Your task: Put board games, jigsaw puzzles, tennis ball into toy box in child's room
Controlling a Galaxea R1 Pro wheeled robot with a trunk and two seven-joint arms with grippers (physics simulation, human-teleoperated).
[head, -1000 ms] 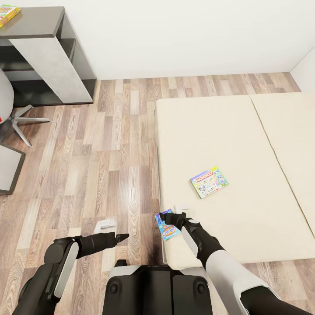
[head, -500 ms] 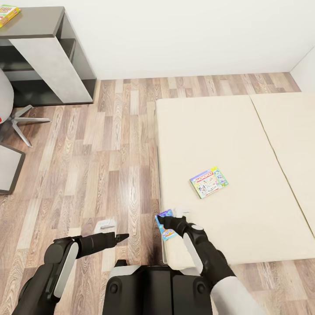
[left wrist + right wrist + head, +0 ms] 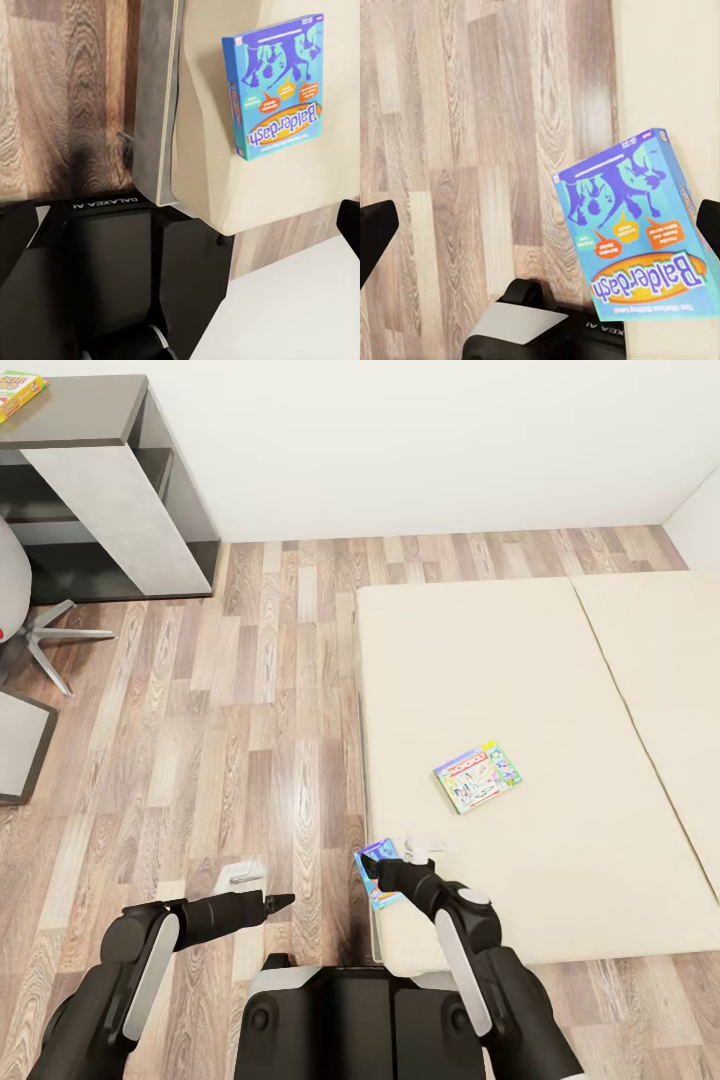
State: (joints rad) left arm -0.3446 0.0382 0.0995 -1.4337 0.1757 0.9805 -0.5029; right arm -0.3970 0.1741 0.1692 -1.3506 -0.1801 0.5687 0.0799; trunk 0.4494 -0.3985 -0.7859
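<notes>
A blue board game (image 3: 376, 854) (image 3: 639, 230) (image 3: 275, 87) with cartoon art lies at the near left corner of the cream bed (image 3: 520, 660). My right gripper (image 3: 379, 868) (image 3: 540, 229) hangs just over it, open, its fingers (image 3: 375, 241) spread wide to either side of the box; I cannot tell whether they touch it. A pale board game (image 3: 478, 775) with a red logo lies flat further in on the mattress. A yellow-green board game (image 3: 18, 392) sits on the dark cabinet top (image 3: 85, 415) at the far left. My left gripper (image 3: 283, 901) (image 3: 180, 229) is open above the floor, holding nothing.
Wood-plank floor (image 3: 230, 710) runs between the bed and the cabinet. A chair's star base (image 3: 50, 632) stands at the left, with a grey table corner (image 3: 20, 745) nearer to me. My own black base (image 3: 350, 1015) is against the bed's near corner. White wall behind.
My right elbow has drawn back toward my body and the forearm has swung, while the gripper stays over the blue box. The left arm and the other boxes are as before.
</notes>
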